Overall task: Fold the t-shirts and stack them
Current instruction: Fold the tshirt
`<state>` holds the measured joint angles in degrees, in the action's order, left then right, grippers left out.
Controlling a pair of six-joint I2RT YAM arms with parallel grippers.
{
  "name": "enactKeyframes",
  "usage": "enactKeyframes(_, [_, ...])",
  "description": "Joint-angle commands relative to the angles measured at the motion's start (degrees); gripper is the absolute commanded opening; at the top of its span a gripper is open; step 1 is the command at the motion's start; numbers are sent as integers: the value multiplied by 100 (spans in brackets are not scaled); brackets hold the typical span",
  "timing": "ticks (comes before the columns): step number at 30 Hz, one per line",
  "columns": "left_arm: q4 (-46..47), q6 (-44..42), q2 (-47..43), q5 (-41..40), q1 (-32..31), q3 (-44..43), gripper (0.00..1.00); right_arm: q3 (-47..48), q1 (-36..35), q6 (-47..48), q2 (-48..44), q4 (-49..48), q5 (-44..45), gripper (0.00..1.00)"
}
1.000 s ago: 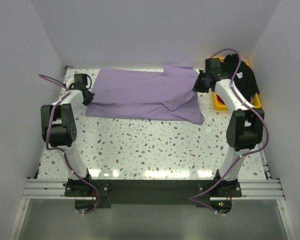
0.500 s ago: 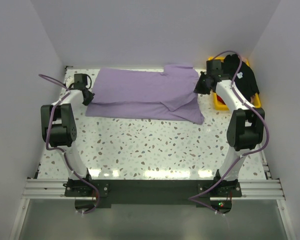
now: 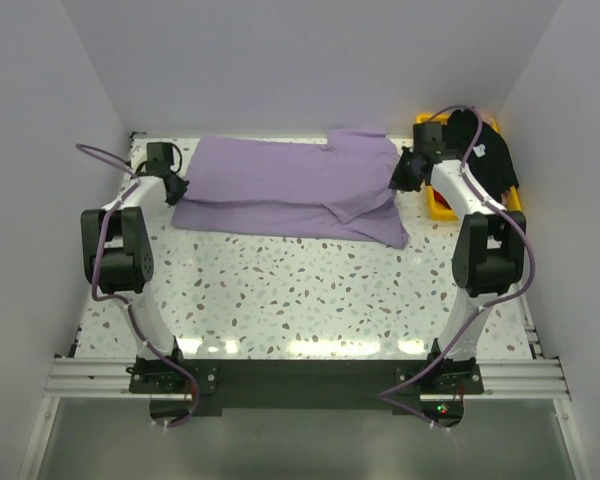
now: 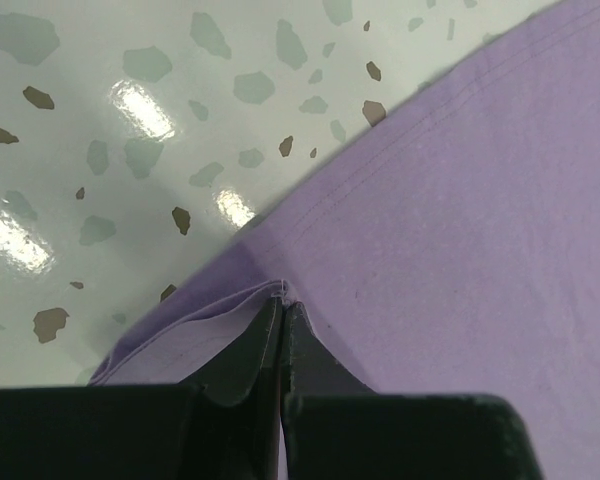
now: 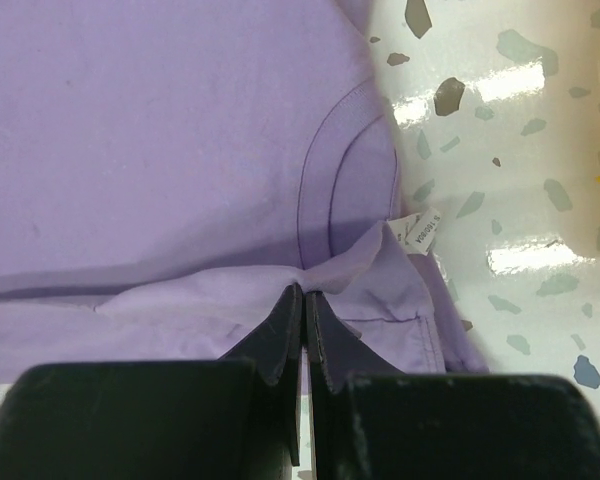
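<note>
Both shirt [image 3: 280, 185] edges pinched: left tool [image 4: 282, 296], right tool [image 5: 304, 292].

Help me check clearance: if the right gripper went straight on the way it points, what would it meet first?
The lavender t-shirt: the right gripper is shut on a fold near its collar, and more of that shirt lies ahead, though depth is unclear.

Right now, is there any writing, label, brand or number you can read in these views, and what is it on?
Neck tag on the purple shirt: a line of printed characters, too small and blurred to read.
White mark on the black shirt in the yellow basket: too small to read.
Nothing else shows any text.
</note>
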<state>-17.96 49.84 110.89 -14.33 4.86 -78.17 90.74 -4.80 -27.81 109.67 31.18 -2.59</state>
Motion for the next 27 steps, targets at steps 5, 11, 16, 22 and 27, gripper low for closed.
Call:
enactKeyframes(5, [275,-159,178,53,67,-242,4,286,49,74,169,-182,-110,0])
enactKeyframes(11, [415,-300,205,167,111,-286,33,576,67,92,546,-174,-224,0])
enactKeyframes(16, [688,-317,-233,255,129,117,69,998,75,136,880,-77,-286,18])
enactKeyframes(22, [653,7,-901,115,120,1013,70,1017,75,180,724,152,-67,46])
enactKeyframes(27, [565,157,-1385,-79,111,1742,67,-28,49,22,-75,117,381,47])
